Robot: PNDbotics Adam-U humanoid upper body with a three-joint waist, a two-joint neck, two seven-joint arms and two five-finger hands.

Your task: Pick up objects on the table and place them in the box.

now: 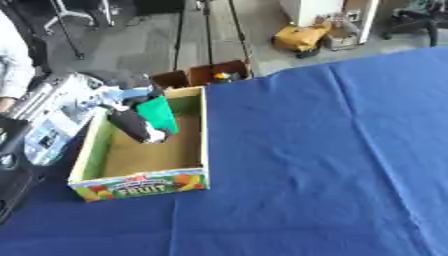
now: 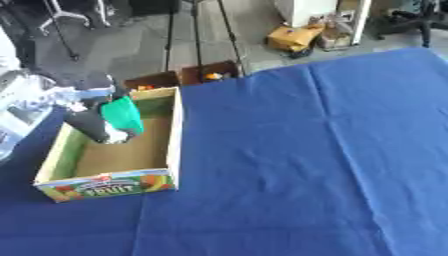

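1. Over the far left corner of the box, I see my left hand hanging above the inside, fingers closed around one green object. The object is flat-looking and sits upright against the dark hand, above the box floor rather than on it.
2. One box is in use: an open cardboard tray with green inner walls and a fruit print with the word "FRUIT" on its near wall. It stands at the far edge of the table. Its brown floor looks bare where it is visible.
3. My right hand shows in neither view.
4. One table surface, covered by a blue cloth with light creases, fills the right and near part of the views. I count no loose objects on the cloth.
5. Beyond the far edge I count two small open brown cartons on the grey floor, one holding something orange.
6. Farther back sit a yellow item, a white cabinet and stand legs.
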